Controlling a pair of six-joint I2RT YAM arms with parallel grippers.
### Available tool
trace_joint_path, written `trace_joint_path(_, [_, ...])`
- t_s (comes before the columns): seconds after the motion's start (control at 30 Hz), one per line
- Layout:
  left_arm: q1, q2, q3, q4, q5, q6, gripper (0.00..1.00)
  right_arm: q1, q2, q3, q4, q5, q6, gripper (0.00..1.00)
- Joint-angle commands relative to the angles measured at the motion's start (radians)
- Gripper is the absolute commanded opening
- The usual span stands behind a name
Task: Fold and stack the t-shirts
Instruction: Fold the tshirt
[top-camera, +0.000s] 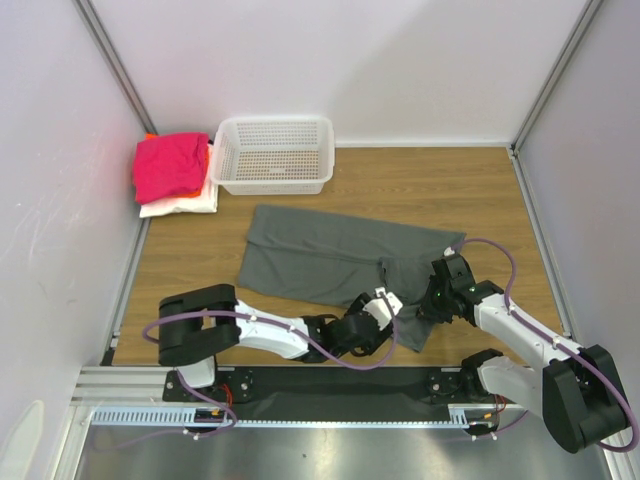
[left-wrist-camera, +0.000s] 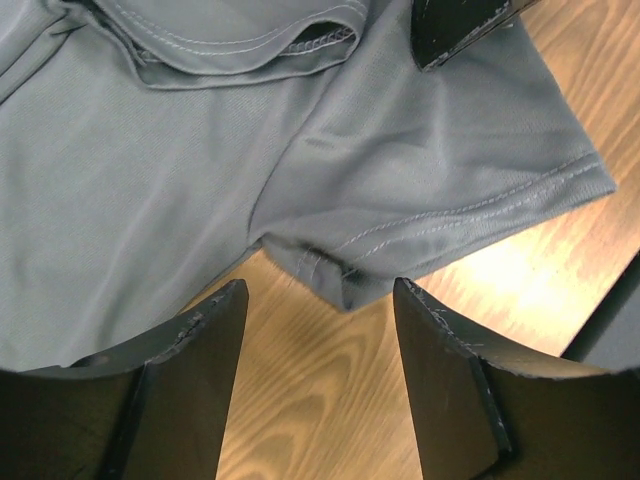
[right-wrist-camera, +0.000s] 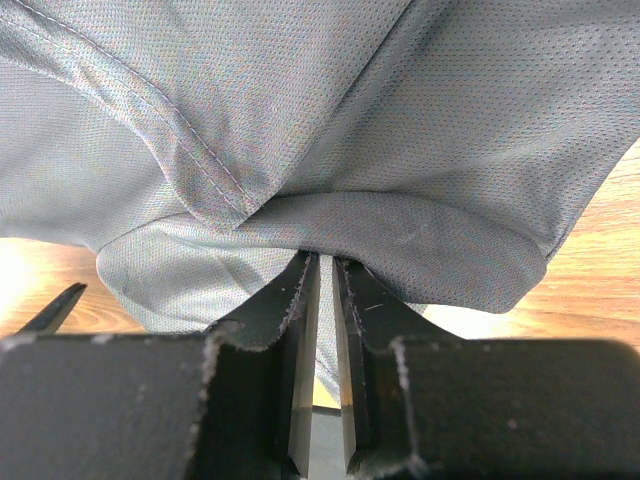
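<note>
A dark grey t-shirt (top-camera: 320, 255) lies spread on the wooden table, with its near right part bunched. My right gripper (top-camera: 437, 292) is shut on a fold of this grey cloth (right-wrist-camera: 330, 225), and its jaws (right-wrist-camera: 325, 262) pinch the fabric. My left gripper (top-camera: 385, 306) is open and empty just in front of the sleeve hem (left-wrist-camera: 440, 215); its fingers (left-wrist-camera: 200, 340) are over bare wood and the cloth edge lies just ahead of them. A magenta-pink shirt (top-camera: 168, 165) lies folded on an orange one and a white one (top-camera: 180, 204) at the far left.
A white mesh basket (top-camera: 275, 155) stands at the back, right of the folded stack. White walls close in the left, back and right sides. The black base rail (top-camera: 330, 385) runs along the near edge.
</note>
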Motion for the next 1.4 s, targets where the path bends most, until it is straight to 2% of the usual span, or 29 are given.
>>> trace_joint_path(0.0, [-0.012, 0.036, 0.065, 0.015, -0.052, 0.008, 0.66, 0.006, -0.013, 0.011, -0.004, 0.018, 0.005, 0.16])
trace_joint_path(0.23, [-0.016, 0.056, 0.082, -0.009, -0.196, -0.044, 0.73, 0.004, -0.011, 0.007, 0.002, 0.015, 0.005, 0.16])
trace_joint_path(0.37, [-0.017, 0.074, 0.103, -0.064, -0.256, -0.093, 0.73, 0.004, -0.007, 0.008, 0.001, 0.015, 0.003, 0.16])
trace_joint_path(0.6, [-0.028, 0.015, 0.053, -0.094, -0.272, -0.158, 0.64, 0.004, -0.002, 0.011, 0.001, 0.016, 0.003, 0.16])
trace_joint_path(0.8, [-0.028, -0.019, 0.020, -0.158, -0.339, -0.247, 0.56, 0.004, -0.002, 0.010, 0.001, 0.016, 0.003, 0.16])
trace_joint_path(1.0, [-0.031, -0.019, 0.028, -0.206, -0.336, -0.279, 0.54, 0.004, 0.000, 0.010, 0.002, 0.016, 0.003, 0.16])
trace_joint_path(1.17, [-0.058, -0.071, -0.026, -0.054, -0.264, -0.180, 0.64, 0.004, -0.003, 0.011, -0.001, 0.016, 0.005, 0.16])
trace_joint_path(1.37, [-0.088, -0.061, -0.035, -0.008, -0.216, -0.115, 0.69, 0.004, -0.010, 0.011, -0.002, 0.018, 0.005, 0.16])
